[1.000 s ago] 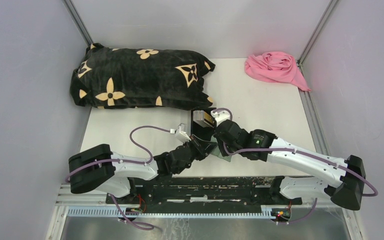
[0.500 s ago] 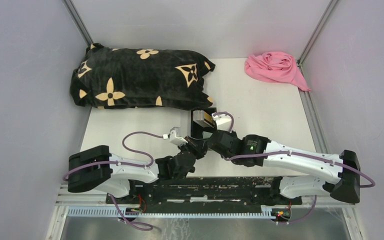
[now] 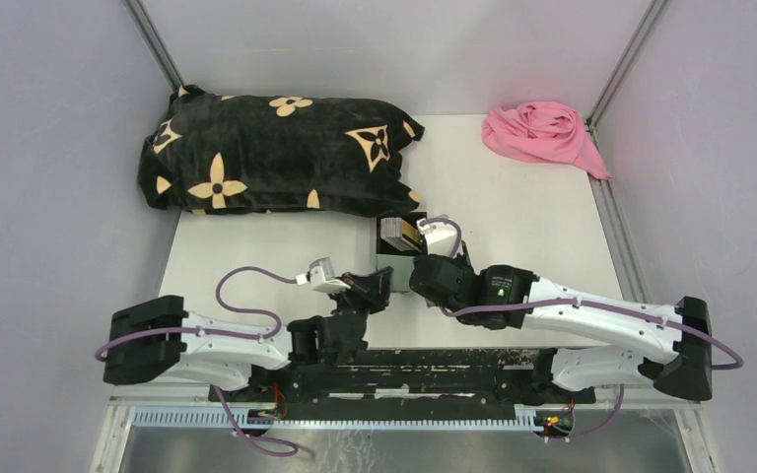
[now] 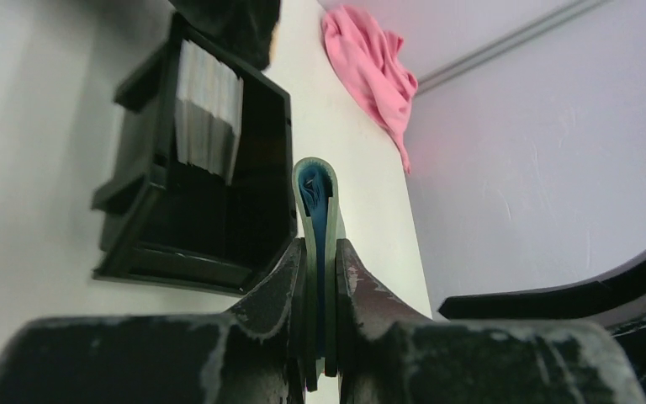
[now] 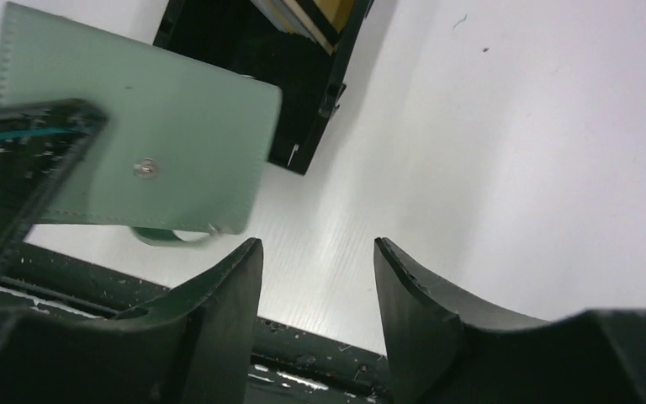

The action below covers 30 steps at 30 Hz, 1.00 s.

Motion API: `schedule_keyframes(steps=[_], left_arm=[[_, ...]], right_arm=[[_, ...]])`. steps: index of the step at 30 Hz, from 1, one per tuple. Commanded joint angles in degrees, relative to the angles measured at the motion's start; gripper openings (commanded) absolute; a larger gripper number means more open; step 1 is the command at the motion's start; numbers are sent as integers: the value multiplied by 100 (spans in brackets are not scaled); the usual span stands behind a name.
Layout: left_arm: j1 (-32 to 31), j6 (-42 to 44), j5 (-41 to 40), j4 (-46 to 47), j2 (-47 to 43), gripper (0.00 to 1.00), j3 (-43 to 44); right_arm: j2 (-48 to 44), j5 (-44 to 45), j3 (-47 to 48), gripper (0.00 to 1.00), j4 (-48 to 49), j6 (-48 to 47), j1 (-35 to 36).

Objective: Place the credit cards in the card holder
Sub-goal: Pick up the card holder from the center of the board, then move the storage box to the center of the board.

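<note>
the flat sage-green fold-over card holder (image 4: 318, 181) is held edge-on, clamped between the nearly closed jaws of the left gripper (image 4: 321, 261). a bluish layer, probably one card, shows inside its fold. the right gripper (image 5: 318, 278) stands partly open and empty just beside it. a stack of thin plastic credit cards (image 4: 209, 108) sits in the black open-topped box (image 4: 135, 194), so most loading appears not yet done.

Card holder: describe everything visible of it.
The card holder is a flat sage-green fold-over wallet, leather-like, with stitched edges, a metal snap stud on its face and a darker tab curling at one edge. It is folded shut, with something blue showing inside the fold. The left gripper pinches it by one end, clamped on both faces, beside the black box. The right gripper is open and not touching it.
</note>
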Motion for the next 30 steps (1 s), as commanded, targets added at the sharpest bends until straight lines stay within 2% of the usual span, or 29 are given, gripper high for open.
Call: schedule_keyframes(steps=[1, 7, 17, 23, 30], left_arm=[[-45, 628, -955, 150, -639, 3, -364], [-45, 792, -1020, 66, -1193, 3, -712], [-46, 836, -1175, -240, -1961, 3, -1246], [-44, 770, -1199, -402, -2212, 3, -1396], [-44, 686, -1356, -737, -2548, 3, -1552]], right_arm=[[-73, 574, 484, 58, 70, -345, 21], [547, 572, 639, 63, 197, -548, -213], [796, -1000, -226, 62, 1973, -1169, -1680], [1260, -1689, -233, 60, 2571, -1304, -2045], [1899, -1953, -63, 60, 2788, -1329, -2390]])
